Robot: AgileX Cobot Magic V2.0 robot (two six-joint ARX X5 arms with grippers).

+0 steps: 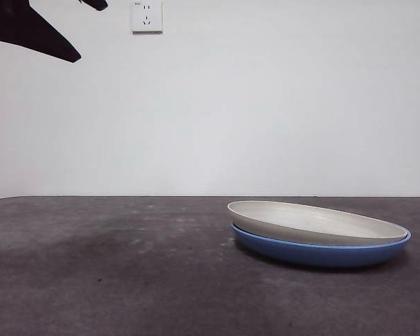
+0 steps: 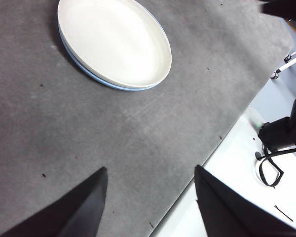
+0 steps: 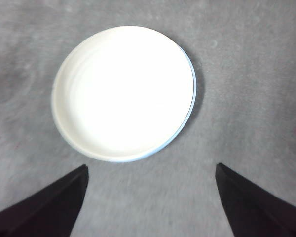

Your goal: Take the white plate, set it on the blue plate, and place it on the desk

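Observation:
The white plate (image 1: 315, 222) rests nested on the blue plate (image 1: 322, 253) on the desk (image 1: 126, 273), right of centre in the front view. Only a thin blue rim shows under the white plate (image 2: 113, 42) in the left wrist view and under the white plate (image 3: 123, 94) in the right wrist view. My right gripper (image 3: 150, 170) hangs open near the stack, holding nothing. My left gripper (image 2: 150, 170) is open too, over bare desk near its edge, well away from the plates. A black arm tip (image 1: 35, 31) shows at the top left of the front view.
A wall socket (image 1: 146, 15) is on the white wall behind the desk. The desk edge (image 2: 212, 148) runs close to my left gripper, with a white floor, a black cable (image 2: 271, 170) and a stand foot (image 2: 286, 61) beyond it.

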